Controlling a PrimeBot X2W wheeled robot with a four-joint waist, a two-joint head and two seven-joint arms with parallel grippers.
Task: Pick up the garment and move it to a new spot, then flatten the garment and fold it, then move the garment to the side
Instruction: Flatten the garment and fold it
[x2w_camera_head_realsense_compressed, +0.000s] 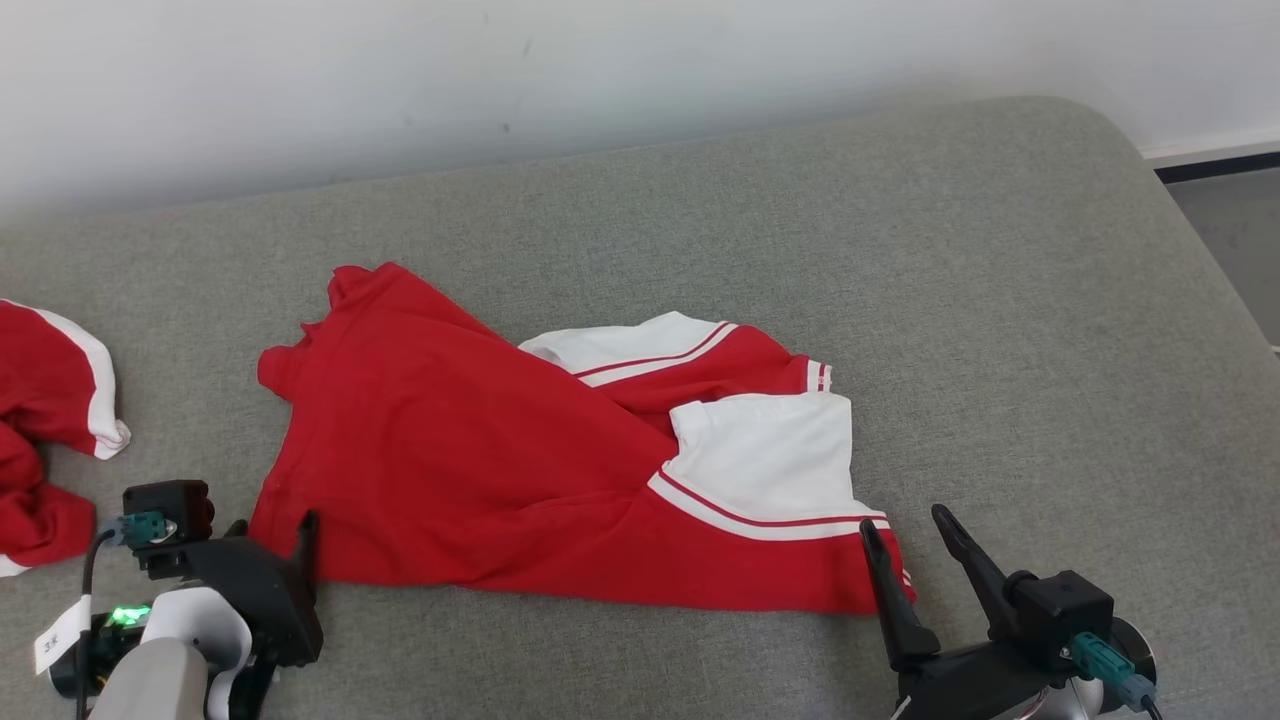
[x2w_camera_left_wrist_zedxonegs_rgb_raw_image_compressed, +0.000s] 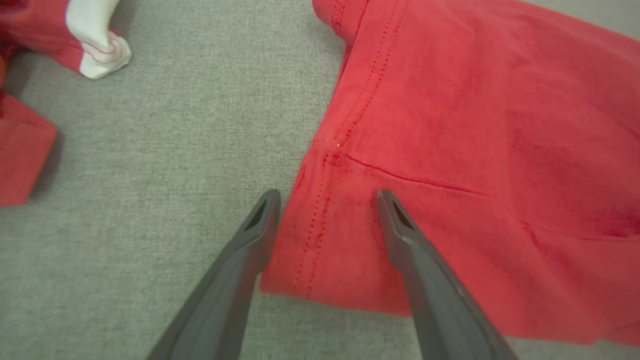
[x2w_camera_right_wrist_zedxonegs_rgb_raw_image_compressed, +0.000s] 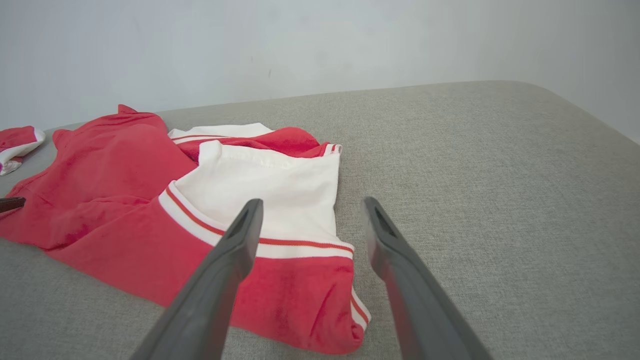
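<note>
Garment (x2w_camera_head_realsense_compressed: 450, 470) number one, the task's piece, is red with white panels edged in thin red stripes. It lies loosely spread and partly folded over itself in the middle of the grey padded surface (x2w_camera_head_realsense_compressed: 1000, 300), with its white sections toward the robot's right. A second red-and-white garment (x2w_camera_head_realsense_compressed: 40, 400) sits bunched at the far left edge of the head view, apart from the first with a strip of bare grey between them. That makes two garments in all.

There are two hands, and both are spread open with nothing held. The left hand (x2w_camera_head_realsense_compressed: 270, 535) is at the near left corner of the task garment. In its wrist view the left hand (x2w_camera_left_wrist_zedxonegs_rgb_raw_image_compressed: 327, 200) straddles the stitched hem: one finger is over bare grey just beside the cloth edge and the other is over the red cloth (x2w_camera_left_wrist_zedxonegs_rgb_raw_image_compressed: 450, 125). Whether either tip touches cannot be told. The right hand (x2w_camera_head_realsense_compressed: 905, 522) is at the garment's near right corner. In its wrist view the right hand (x2w_camera_right_wrist_zedxonegs_rgb_raw_image_compressed: 311, 204) has one finger over the white panel and red band of the garment (x2w_camera_right_wrist_zedxonegs_rgb_raw_image_compressed: 110, 165) and the other over bare grey.

A pale wall (x2w_camera_head_realsense_compressed: 600, 70) runs along the far side of the padded surface. A strip of floor (x2w_camera_head_realsense_compressed: 1240, 240) shows past its rounded right corner. Nothing lies on top of the task garment or between it and either hand.
</note>
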